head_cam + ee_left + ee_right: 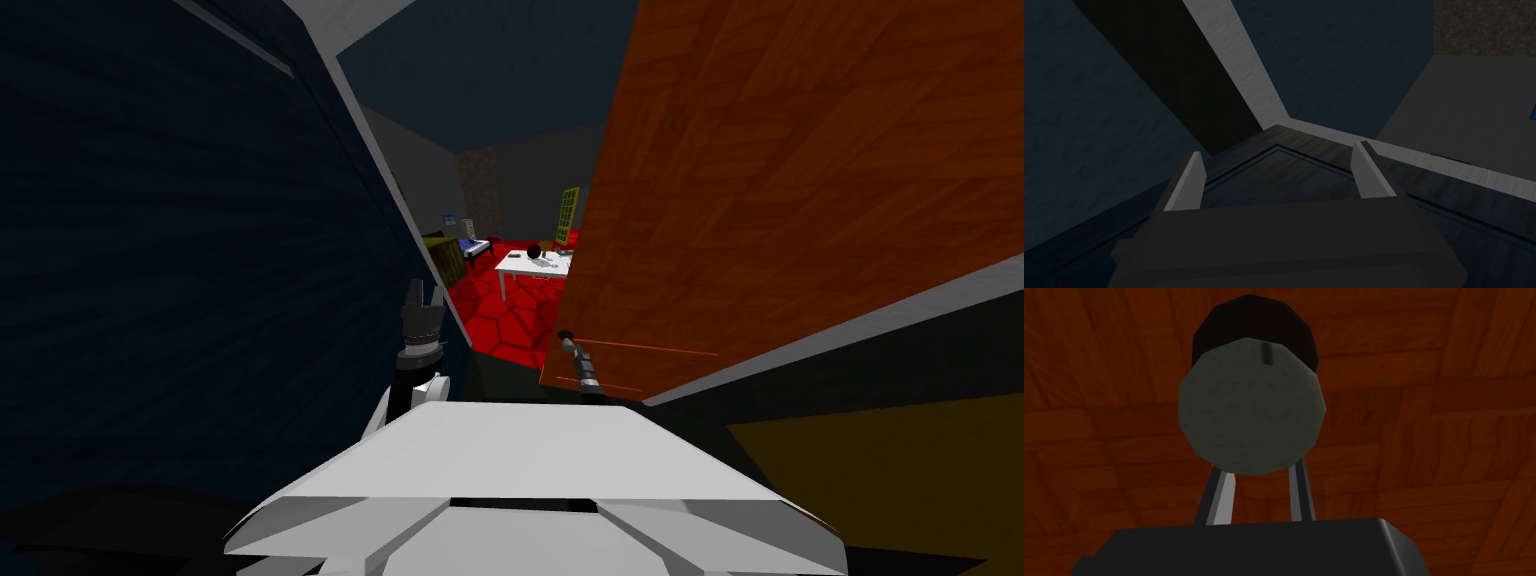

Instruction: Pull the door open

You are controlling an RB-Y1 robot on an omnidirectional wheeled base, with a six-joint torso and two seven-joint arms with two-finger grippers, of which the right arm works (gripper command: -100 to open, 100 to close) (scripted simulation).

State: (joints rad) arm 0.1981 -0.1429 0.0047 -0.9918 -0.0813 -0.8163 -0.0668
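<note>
Head view: the orange-brown wooden door (800, 200) fills the upper right of the frame and stands partly open. In the gap at centre lie a red hexagon-tiled floor (510, 312) and a white tabletop (530, 266) far off. At the door's lower left edge, just above centre-bottom, the right pincer (574, 356) reaches the knob (564, 337). The left pincer (424, 291) is raised left of centre, near the light grey door frame (380, 150) and apart from the door.

Left wrist view: the two fingers (1369, 172) stand wide apart with nothing between them, so this pincer is open and idle.

Right wrist view: the round grey-green knob sits on a dark base against the wood grain. The right pincer's fingers stand close together and run up behind the knob's face, which hides their tips. I read them as clamped on the knob.

Risks, as I judge them: the knob is round and smooth, so a pull that does not follow the door's arc could slide the fingers off. The swinging edge could also strike my body or the raised left arm, which stands close to the opening.

No brand, label or writing can be read; the knob's face has only a small dark slot.
</note>
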